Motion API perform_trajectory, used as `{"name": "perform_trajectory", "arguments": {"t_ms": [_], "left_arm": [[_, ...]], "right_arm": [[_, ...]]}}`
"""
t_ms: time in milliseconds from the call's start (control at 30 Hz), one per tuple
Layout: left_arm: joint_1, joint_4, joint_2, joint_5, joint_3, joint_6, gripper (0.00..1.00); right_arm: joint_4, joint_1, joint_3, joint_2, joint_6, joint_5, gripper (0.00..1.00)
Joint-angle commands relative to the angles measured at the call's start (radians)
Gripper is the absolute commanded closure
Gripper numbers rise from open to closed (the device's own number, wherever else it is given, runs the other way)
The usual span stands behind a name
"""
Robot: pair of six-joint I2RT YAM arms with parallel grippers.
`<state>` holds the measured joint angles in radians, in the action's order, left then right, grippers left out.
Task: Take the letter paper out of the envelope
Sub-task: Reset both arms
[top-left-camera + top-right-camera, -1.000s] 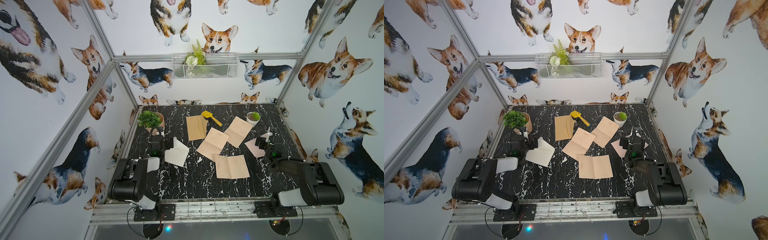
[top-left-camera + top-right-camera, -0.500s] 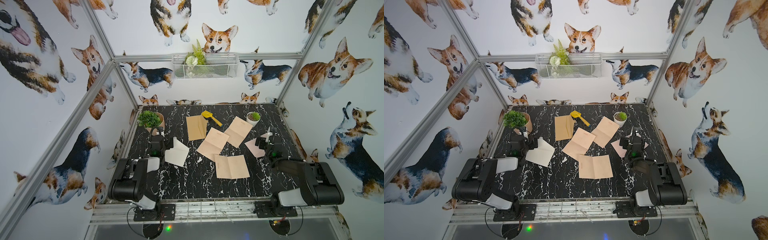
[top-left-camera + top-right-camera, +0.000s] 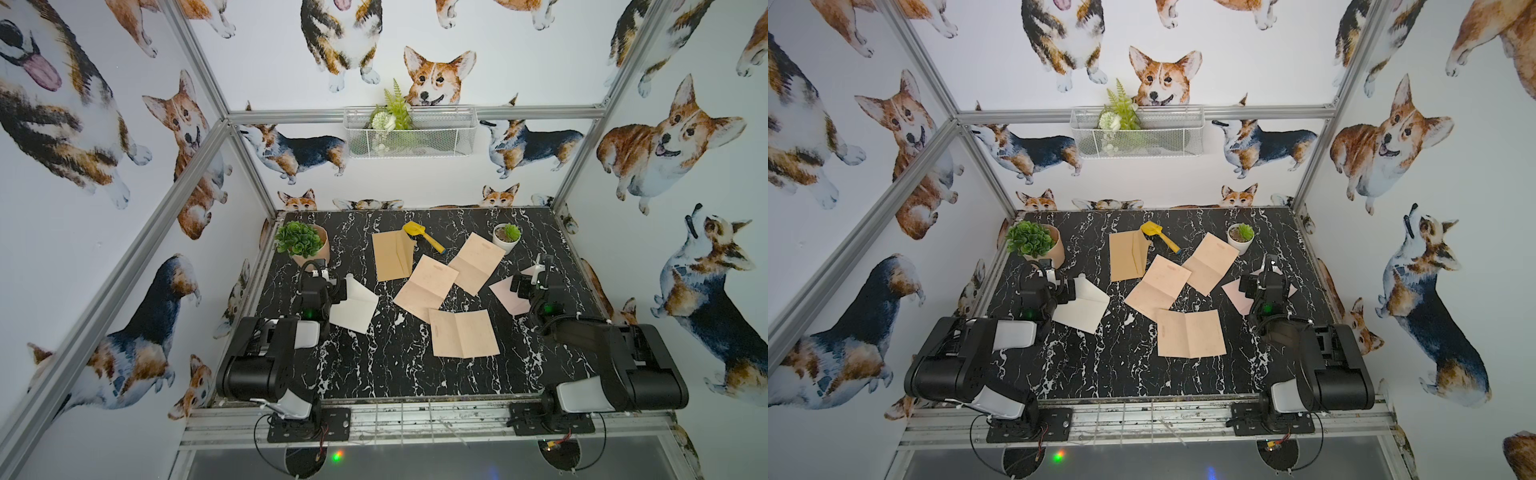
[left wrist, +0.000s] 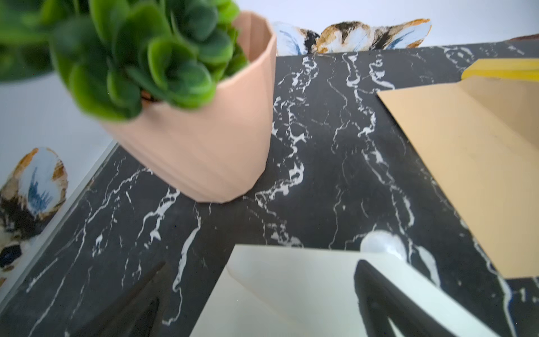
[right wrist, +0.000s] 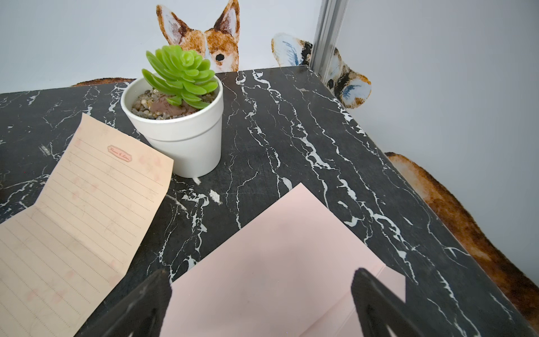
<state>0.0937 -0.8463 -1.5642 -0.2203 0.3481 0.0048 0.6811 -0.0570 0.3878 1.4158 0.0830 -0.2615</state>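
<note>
**Top views.** You have a black, white-veined marble desk [image 3: 374,374] carrying:
- a white paper envelope [image 3: 353,309], left side, its far edge under your left claw [image 3: 328,286]
- a pale pink paper envelope [image 3: 509,293], right side, partly under your right claw [image 3: 530,286]
- a tan kraft envelope [image 3: 390,255], far centre
- three peach lined letter sheets [image 3: 426,286], unfolded, loose at mid-desk, outside every envelope
- a yellow plastic toy shovel [image 3: 422,237], just beyond the tan kraft envelope
- a leafy green plant in a peach faceted pot [image 3: 318,249], far left
- a small succulent in a white round pot [image 3: 505,243], far right

**Left wrist.** Your left claw [image 4: 262,271] stands with its fingers wide apart. One finger [image 4: 379,291] is over the white paper envelope and the other over bare desk. You cannot tell whether either touches.

**Right wrist.** Your right claw [image 5: 261,271] is spread wide, gripping nothing, with both fingers over the pale pink paper envelope. One letter sheet lies beside the white round pot. You cannot tell whether any envelope has paper inside.
</note>
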Motion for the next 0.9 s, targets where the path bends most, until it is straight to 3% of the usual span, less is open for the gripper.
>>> {"name": "perform_trajectory", "arguments": {"t_ms": [0, 133, 867], "left_arm": [[0.000, -0.163, -0.003, -0.102, -0.008, -0.036, 0.00], [0.006, -0.092, -0.008, -0.022, 0.033, 0.000, 0.00], [0.006, -0.095, -0.009, -0.019, 0.029, 0.001, 0.00]], "right_arm": [[0.008, 0.001, 0.006, 0.001, 0.010, -0.004, 0.00], [0.008, 0.001, 0.006, 0.001, 0.010, -0.004, 0.00], [0.008, 0.002, 0.006, 0.000, 0.011, -0.004, 0.00]]}}
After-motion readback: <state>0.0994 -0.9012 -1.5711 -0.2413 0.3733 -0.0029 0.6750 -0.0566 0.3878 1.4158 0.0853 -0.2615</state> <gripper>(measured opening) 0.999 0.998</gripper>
